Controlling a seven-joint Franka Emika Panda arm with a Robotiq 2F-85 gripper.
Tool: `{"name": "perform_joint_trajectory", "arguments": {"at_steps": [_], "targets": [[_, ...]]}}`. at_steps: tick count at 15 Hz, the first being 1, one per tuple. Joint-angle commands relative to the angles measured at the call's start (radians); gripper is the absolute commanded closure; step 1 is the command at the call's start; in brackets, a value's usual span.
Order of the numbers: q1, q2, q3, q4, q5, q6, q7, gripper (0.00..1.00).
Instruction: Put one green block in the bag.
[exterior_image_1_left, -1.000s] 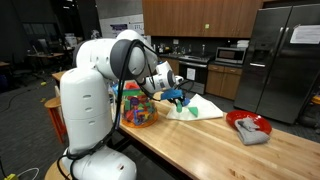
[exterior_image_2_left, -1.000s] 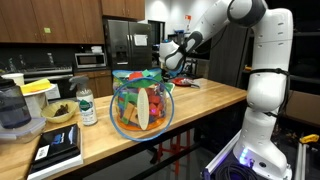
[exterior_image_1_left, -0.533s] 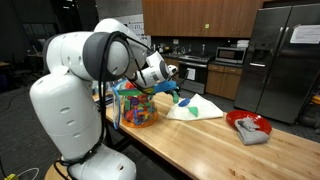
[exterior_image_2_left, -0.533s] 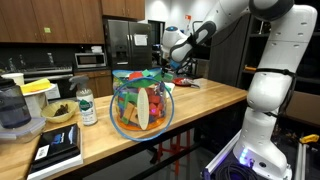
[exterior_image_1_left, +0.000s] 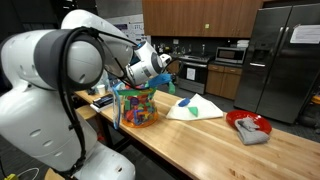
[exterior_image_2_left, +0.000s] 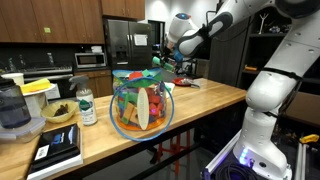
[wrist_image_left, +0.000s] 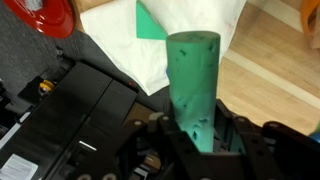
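The gripper (wrist_image_left: 197, 128) is closed on the green block (wrist_image_left: 195, 75), which stands out straight from between the fingers in the wrist view. In both exterior views it hangs in the air above the bench (exterior_image_1_left: 205, 140), just beside and above the top of the bag (exterior_image_1_left: 137, 106), on the side towards the white sheet (exterior_image_1_left: 197, 109). The bag (exterior_image_2_left: 140, 104) stands upright with red, orange, blue and green blocks showing through.

A flat green piece (wrist_image_left: 150, 22) lies on the sheet (wrist_image_left: 195, 30). Farther along the bench, well apart from the bag, is a red bowl (exterior_image_1_left: 244, 122) with a grey cloth (exterior_image_1_left: 252, 130) in it. At the other end stand a jug (exterior_image_2_left: 13, 108), a bottle (exterior_image_2_left: 86, 106) and a small bowl (exterior_image_2_left: 57, 113).

The bench is pale wood. Behind are wooden cabinets (exterior_image_1_left: 200, 15), a microwave (exterior_image_1_left: 231, 55) and a steel fridge (exterior_image_1_left: 285, 60).
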Motion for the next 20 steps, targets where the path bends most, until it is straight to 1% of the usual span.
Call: {"name": "perform_joint_trajectory", "arguments": {"at_steps": [1, 4, 6, 9, 10, 11, 14, 17, 20], "targets": [[-0.036, -0.113, 0.043, -0.076, 0.016, 0.072, -0.006, 0.84], [-0.034, -0.152, 0.078, -0.096, 0.046, 0.121, -0.023, 0.84], [-0.032, -0.163, 0.113, -0.095, 0.067, 0.140, -0.021, 0.84], [-0.038, -0.160, 0.171, -0.077, 0.095, 0.162, -0.004, 0.84], [-0.037, -0.179, 0.211, -0.088, 0.098, 0.159, 0.019, 0.84], [-0.019, -0.173, 0.214, -0.083, 0.067, 0.162, 0.052, 0.84], [-0.028, -0.164, 0.290, -0.074, 0.048, 0.167, 0.095, 0.84], [-0.025, -0.138, 0.347, -0.064, 0.040, 0.162, 0.093, 0.84], [-0.019, -0.110, 0.375, -0.065, 0.052, 0.147, 0.075, 0.84]]}}
